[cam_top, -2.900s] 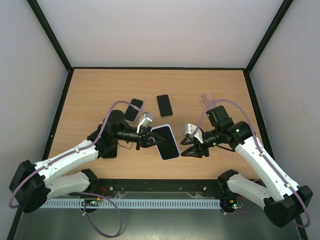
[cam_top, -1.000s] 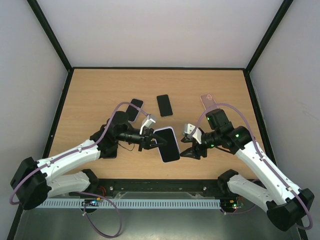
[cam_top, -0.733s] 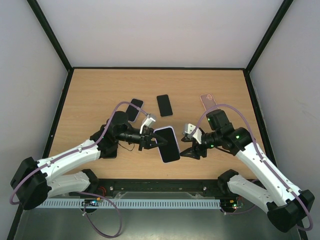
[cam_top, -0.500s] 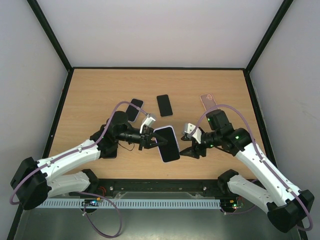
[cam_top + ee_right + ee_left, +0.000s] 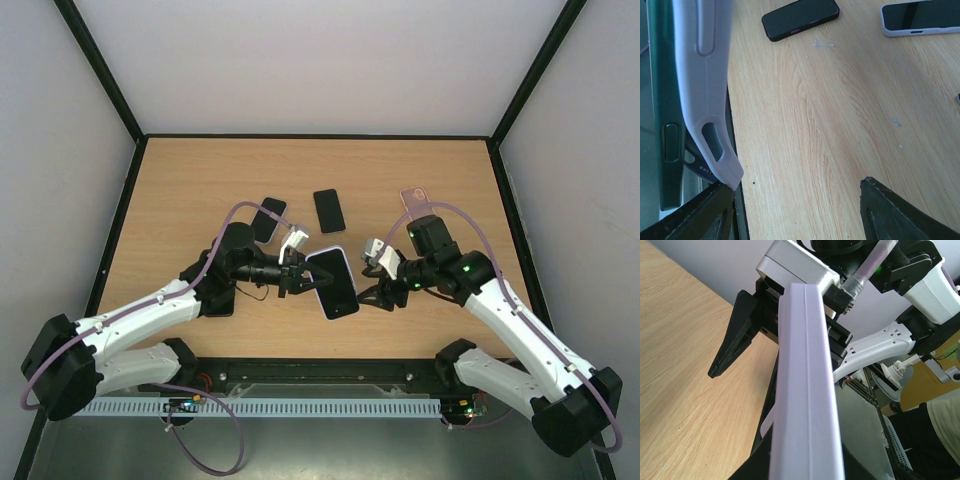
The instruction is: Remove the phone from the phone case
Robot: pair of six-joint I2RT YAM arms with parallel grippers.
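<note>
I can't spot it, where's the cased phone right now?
Top view: the cased phone sits centre-front over the table, clamped in the left gripper, with the open right gripper just to its right.

left arm stretched low toward centre | left gripper pointed right, clamped on phone | right arm bent inward, elbow raised | right gripper pointed left, facing the left one, jaws spread apart
</note>
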